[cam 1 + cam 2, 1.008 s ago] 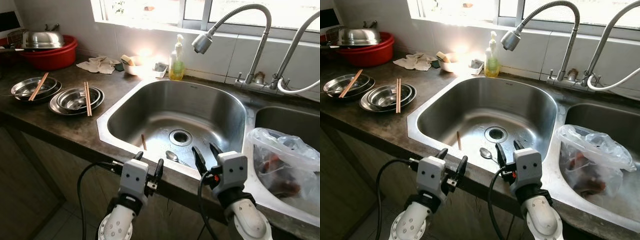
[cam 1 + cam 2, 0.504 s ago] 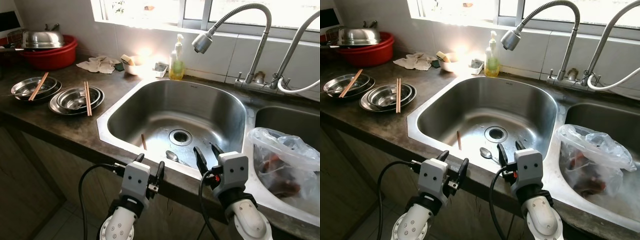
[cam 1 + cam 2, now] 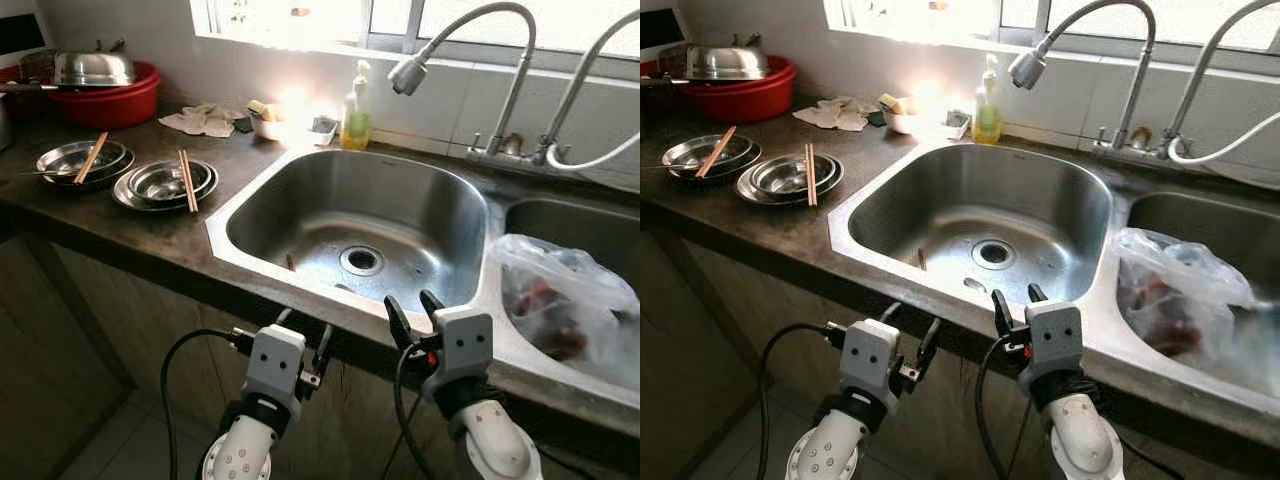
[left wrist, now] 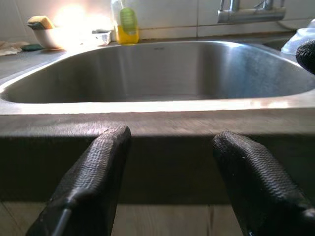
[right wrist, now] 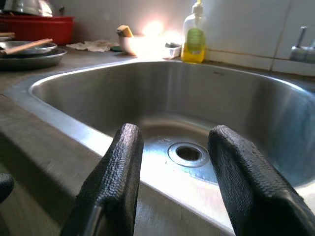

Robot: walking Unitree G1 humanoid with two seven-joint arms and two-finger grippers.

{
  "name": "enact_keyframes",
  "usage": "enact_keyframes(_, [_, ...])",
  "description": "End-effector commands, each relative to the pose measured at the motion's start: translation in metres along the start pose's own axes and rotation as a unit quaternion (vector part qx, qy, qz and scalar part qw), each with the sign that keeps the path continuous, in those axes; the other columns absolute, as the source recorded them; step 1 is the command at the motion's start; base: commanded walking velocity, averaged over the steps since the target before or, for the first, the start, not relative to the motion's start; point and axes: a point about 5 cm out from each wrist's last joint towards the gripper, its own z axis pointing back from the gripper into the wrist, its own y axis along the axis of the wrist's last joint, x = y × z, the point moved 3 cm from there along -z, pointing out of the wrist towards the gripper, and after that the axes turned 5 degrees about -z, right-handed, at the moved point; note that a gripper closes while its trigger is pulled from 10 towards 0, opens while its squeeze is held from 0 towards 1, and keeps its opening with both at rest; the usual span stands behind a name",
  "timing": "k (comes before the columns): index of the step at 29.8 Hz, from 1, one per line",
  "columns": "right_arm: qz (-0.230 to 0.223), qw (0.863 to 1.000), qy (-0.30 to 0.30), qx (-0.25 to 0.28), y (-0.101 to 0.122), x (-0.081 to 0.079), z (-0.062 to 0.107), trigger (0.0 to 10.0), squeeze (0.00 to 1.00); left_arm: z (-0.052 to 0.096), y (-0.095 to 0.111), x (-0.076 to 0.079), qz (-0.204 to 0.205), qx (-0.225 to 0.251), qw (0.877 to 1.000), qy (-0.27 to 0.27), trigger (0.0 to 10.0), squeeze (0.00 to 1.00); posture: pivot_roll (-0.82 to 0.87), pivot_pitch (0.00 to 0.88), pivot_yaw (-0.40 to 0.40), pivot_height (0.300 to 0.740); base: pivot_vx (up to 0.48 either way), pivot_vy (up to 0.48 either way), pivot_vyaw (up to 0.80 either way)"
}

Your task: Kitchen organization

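Your view has just dropped and backed off from the sink [image 3: 240,215]: both end effectors, left end effector [image 3: 298,338] and right end effector [image 3: 414,307], now sit a little farther back, near the tabletop [image 3: 120,225] edge, each spread wide and grasping nothing. The spoon and the chopstick [image 3: 290,262] on the sink floor are half hidden behind the near rim now, while the steel bowls [image 3: 160,182] with chopsticks across them wait on the tabletop to your left. You look to be repositioning, so nothing is sorted yet.
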Motion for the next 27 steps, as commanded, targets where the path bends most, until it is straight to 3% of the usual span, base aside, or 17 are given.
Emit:
enact_keyframes(1, [0.004,1.000,-0.005,0.000,0.0018,0.0020,-0.0001,10.0,0.00,0.0005,-0.0011,0.0017,0.004,-0.007,1.000,0.000,10.0,0.00,0.12,0.004,-0.041,0.740,-0.304,0.000,0.00])
enact_keyframes(27, [0.015,1.000,-0.010,-0.017,-0.0065,0.0036,0.0034,10.0,0.00,0.0007,-0.0053,0.0053,0.007,-0.016,1.000,-0.012,10.0,0.00,0.11,0.000,-0.030,0.740,-0.311,0.000,0.00])
